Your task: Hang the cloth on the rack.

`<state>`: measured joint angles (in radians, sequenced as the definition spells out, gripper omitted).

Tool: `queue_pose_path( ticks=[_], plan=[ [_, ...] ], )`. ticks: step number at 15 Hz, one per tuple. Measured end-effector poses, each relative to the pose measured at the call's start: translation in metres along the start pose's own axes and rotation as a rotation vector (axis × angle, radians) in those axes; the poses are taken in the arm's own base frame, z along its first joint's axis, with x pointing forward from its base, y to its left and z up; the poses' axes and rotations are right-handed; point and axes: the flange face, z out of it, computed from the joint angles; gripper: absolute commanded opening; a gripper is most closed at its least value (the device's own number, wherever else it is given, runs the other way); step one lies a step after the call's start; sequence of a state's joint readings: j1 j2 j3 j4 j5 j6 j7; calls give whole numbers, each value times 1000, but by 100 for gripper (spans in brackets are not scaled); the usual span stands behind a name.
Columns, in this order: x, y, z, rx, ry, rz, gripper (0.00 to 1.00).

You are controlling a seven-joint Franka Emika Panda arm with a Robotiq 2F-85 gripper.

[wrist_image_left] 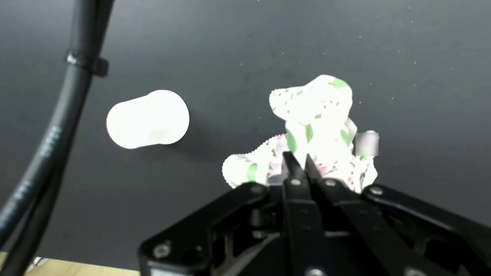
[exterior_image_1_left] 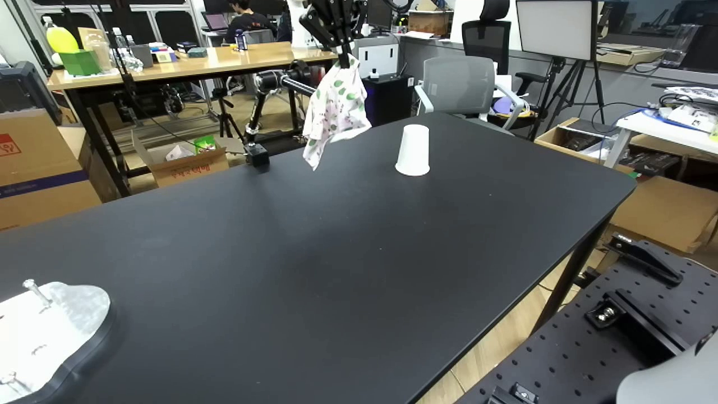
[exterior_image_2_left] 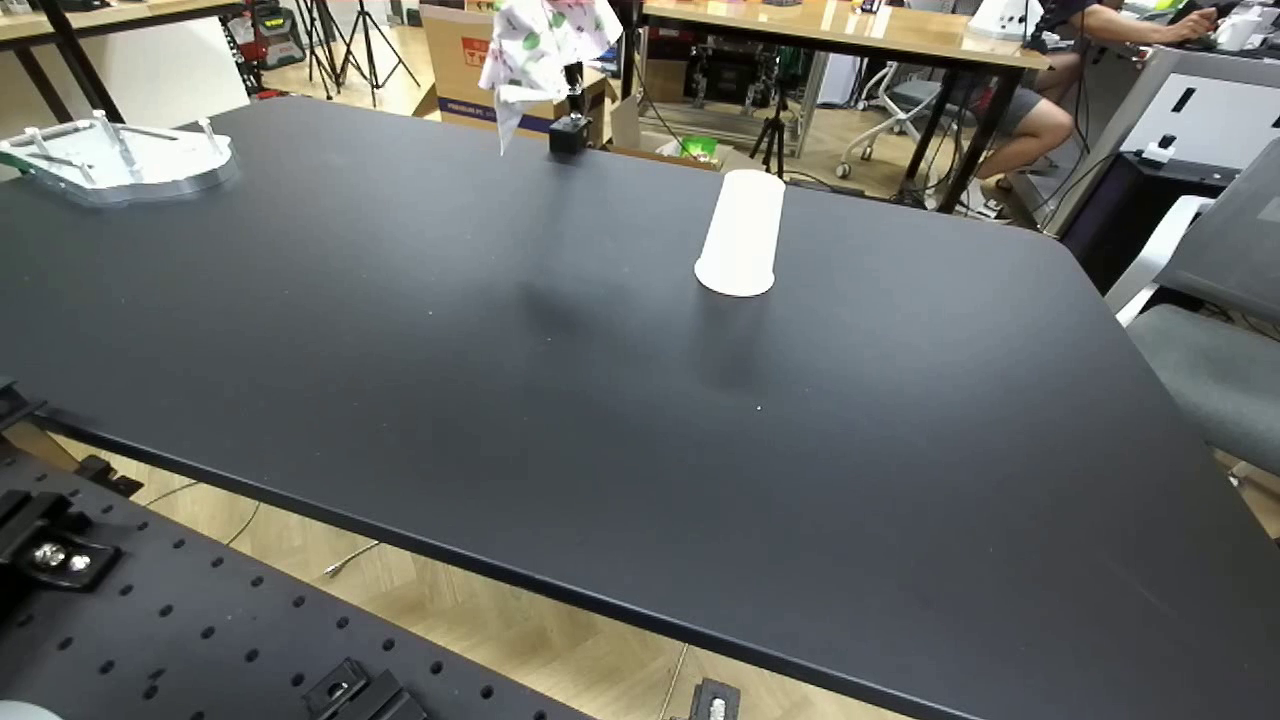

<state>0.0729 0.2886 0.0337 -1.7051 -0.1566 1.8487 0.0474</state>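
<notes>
Cup (exterior_image_1_left: 413, 151): white, mouth down on the black table (exterior_image_1_left: 359, 269), in both exterior views.
Chair (exterior_image_1_left: 457, 84): grey back, pale armrests, beside the black table.
Panel (exterior_image_1_left: 554, 29): pale face, dark edge, above a tripod (exterior_image_1_left: 598, 90).
Wooden table (exterior_image_1_left: 213, 62): bearing a green box (exterior_image_1_left: 79, 63).
Carton (exterior_image_1_left: 193, 168): flaps open, green packet (exterior_image_1_left: 205, 143) inside.
Person (exterior_image_2_left: 1043, 125): seated, partly cut off, in an exterior view.

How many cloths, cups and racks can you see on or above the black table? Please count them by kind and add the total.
Patterned cloth: 1
White cup, upside down: 1
White rack with pegs: 1
Total: 3
</notes>
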Motion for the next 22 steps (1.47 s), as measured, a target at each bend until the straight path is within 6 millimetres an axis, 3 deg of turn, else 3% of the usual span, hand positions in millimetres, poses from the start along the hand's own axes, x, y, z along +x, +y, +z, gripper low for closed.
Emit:
queue_pose_path(
  ticks=[9,17,22],
  plan=[
    [7,7,0,8,55,34,1],
    [3,30,18,23,32,84,1],
    [1,32,24,29,22,89,1]
  ],
)
